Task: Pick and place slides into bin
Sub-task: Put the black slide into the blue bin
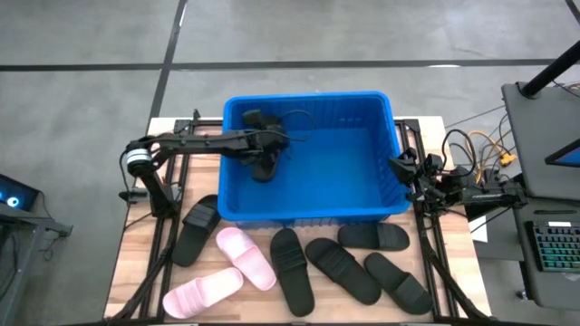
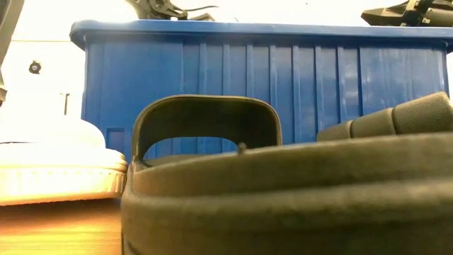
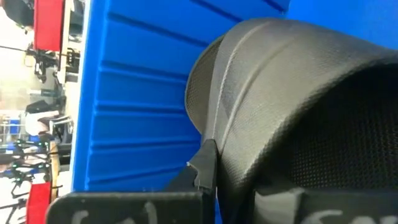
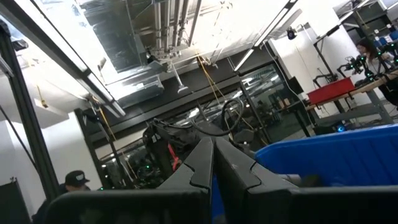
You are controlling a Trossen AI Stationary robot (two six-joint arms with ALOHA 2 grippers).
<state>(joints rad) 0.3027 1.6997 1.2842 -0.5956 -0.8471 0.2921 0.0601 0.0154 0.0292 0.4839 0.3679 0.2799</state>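
The blue bin (image 1: 308,210) stands mid-table. My left gripper (image 1: 264,156) reaches into its left half from the table's left and is shut on a black slide (image 1: 263,169), which fills the left wrist view (image 3: 298,106) beside the bin's ribbed wall (image 3: 137,99). My right gripper (image 4: 212,163) is shut and empty, parked at the bin's right wall (image 1: 405,168). Several black slides (image 1: 290,270) and two pink slides (image 1: 245,257) lie flat on the table in front of the bin. My left gripper holds the black slide by its wide textured strap (image 3: 249,124); one finger (image 3: 206,167) lies against the strap's edge. The other finger is partly hidden by the slide. The fingers come from the table's left, slanting down into the bin. I cannot tell whether the slide touches the bin's floor.
The bin's rim (image 2: 255,28) stands high above the table. A black slide (image 2: 283,191) lies right before the low camera, with a pink slide (image 2: 56,166) to its left. Cables and a keyboard (image 1: 555,246) lie off the table's right edge.
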